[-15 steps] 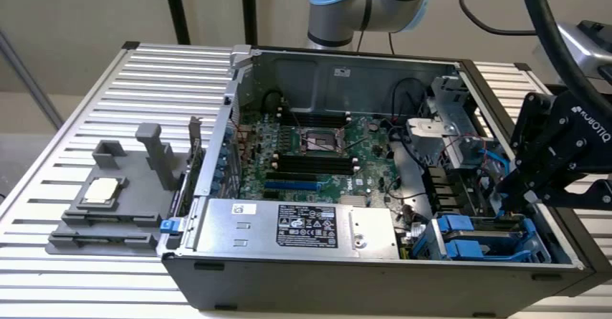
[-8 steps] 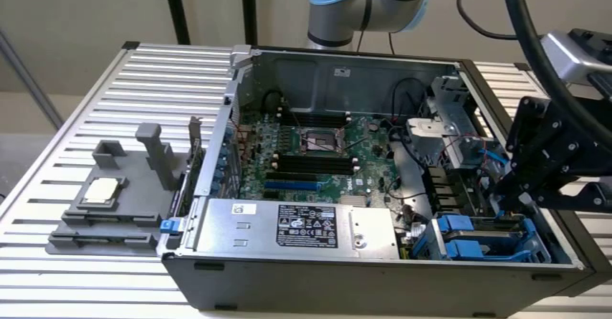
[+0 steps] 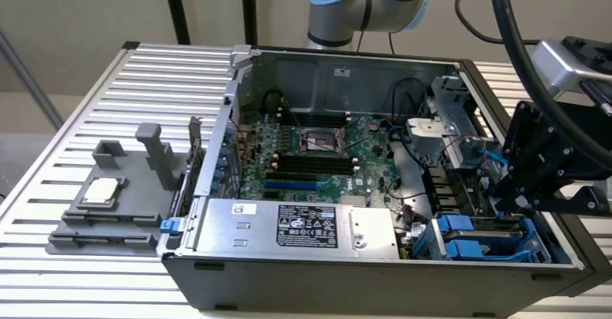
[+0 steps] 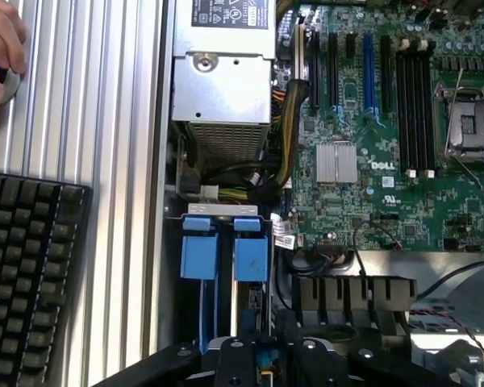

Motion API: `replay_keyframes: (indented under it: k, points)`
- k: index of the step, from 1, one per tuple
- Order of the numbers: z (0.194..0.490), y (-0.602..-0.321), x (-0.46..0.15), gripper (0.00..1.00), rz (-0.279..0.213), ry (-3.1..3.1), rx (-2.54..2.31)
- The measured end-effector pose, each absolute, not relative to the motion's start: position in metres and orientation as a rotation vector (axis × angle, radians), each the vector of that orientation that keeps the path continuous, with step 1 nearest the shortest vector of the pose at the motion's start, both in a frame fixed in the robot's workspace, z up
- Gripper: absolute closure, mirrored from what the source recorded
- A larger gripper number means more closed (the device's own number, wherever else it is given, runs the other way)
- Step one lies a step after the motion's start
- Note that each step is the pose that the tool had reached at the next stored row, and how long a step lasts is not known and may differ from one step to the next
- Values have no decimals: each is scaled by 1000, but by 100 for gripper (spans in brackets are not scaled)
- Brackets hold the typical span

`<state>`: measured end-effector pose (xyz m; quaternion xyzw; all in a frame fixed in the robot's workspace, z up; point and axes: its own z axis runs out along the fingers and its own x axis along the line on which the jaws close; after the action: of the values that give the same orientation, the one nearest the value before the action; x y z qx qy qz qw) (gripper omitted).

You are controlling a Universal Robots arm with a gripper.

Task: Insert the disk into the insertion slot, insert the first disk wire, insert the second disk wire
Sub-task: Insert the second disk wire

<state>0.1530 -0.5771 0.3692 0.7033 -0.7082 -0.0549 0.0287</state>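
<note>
The insertion slot (image 3: 524,227), a grey drive cage with blue clips, sits at the case's near corner on the exterior view's right. The disk (image 4: 251,260) shows edge-on inside the insertion slot (image 4: 226,211), by its blue carrier end, beside a second blue carrier. Its labelled face is hidden. My black gripper (image 3: 504,192) hangs just above the cage, and a thin blue disk wire (image 3: 491,163) runs down to it. In the wrist view my gripper (image 4: 263,368) is part open around a small blue-and-orange piece of that wire.
A silver labelled power-supply box (image 3: 297,226) lies beside the cage, with the motherboard (image 3: 316,154) behind it. A grey stand with a small chip (image 3: 103,193) is on the slatted table at the exterior view's left. A black keyboard (image 4: 24,282) and a person's hand (image 4: 2,52) are near the case.
</note>
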Motion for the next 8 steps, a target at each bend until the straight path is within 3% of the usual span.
replay_keyframes:
  k: [2, 3, 8]
  points:
    - [368, -577, 153, 77, -170, -2185, 2170]
    - [367, -577, 153, 84, -170, -2185, 2170]
    - [366, -577, 148, 84, -165, -2188, 2173]
